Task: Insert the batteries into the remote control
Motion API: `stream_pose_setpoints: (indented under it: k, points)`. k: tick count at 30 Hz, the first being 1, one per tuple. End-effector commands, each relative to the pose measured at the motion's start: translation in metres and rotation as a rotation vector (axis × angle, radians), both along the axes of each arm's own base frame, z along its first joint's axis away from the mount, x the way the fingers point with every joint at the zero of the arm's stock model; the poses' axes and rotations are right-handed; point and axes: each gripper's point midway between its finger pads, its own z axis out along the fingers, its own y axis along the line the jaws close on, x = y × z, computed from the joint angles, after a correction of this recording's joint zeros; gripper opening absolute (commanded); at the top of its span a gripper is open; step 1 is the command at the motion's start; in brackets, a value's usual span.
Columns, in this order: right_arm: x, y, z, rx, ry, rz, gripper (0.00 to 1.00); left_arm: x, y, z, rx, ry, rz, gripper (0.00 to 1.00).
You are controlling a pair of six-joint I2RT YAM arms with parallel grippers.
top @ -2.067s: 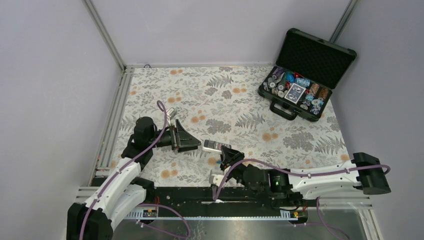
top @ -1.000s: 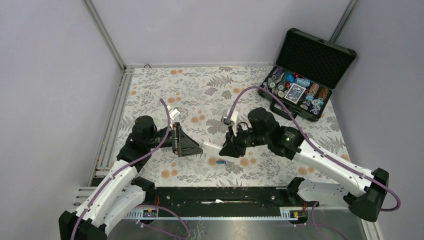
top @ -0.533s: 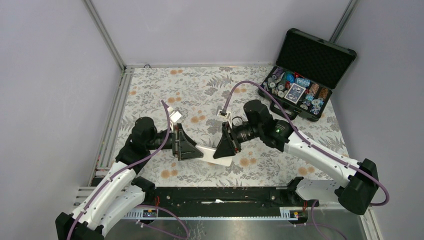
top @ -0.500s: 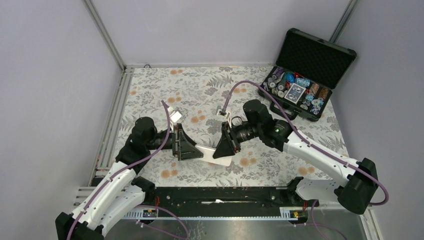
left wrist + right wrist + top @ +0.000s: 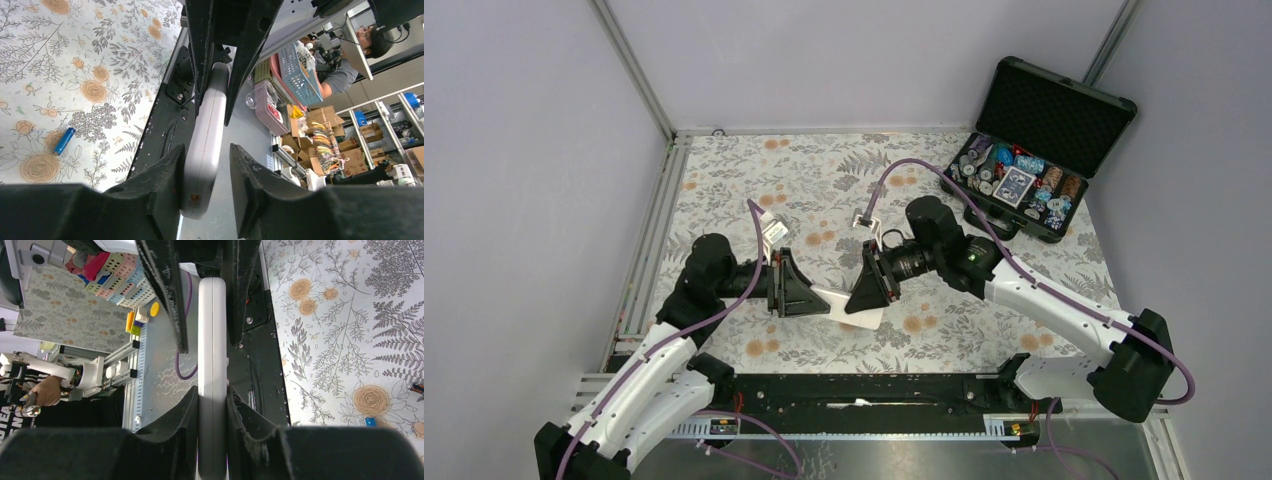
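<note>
right fingers [image 5: 182, 425]: clamped on one end of the remote control [image 5: 205, 150].
left fingers [image 5: 165, 190]: partly open round the other end, with a gap on one side.
remote control: off the bench [image 5: 824, 180], well apart from the black case [image 5: 1064, 110].
handover: we'd centre and close squarely before the right lets go.
battery [image 5: 65, 141]: blue, on the bench, well apart from the case.
in the way: the two sets of fingers crowd each other.
</note>
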Motion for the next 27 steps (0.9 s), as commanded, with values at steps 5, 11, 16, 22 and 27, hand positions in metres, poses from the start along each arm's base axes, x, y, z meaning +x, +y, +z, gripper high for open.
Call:
stream_pose_setpoints:
  k: [5,11,16,22,27]
  points:
    - [0.010,0.006,0.024,0.059,-0.055,-0.019,0.00,-0.010,-0.003,0.021,-0.072,-0.066,-0.070,0.16]
    - [0.014,0.006,0.022,0.051,-0.059,-0.043,0.10,-0.009,-0.003,0.019,-0.070,-0.069,-0.061,0.00]
    - [0.019,-0.001,0.021,0.045,-0.105,-0.112,0.49,-0.003,-0.004,0.019,-0.066,-0.068,-0.023,0.00]
    - [0.027,-0.019,0.017,0.027,-0.146,-0.255,0.65,0.005,-0.005,0.016,-0.050,-0.054,0.026,0.00]
    - [0.031,-0.035,0.011,-0.011,-0.138,-0.370,0.66,0.016,-0.004,0.011,-0.022,-0.038,0.096,0.00]
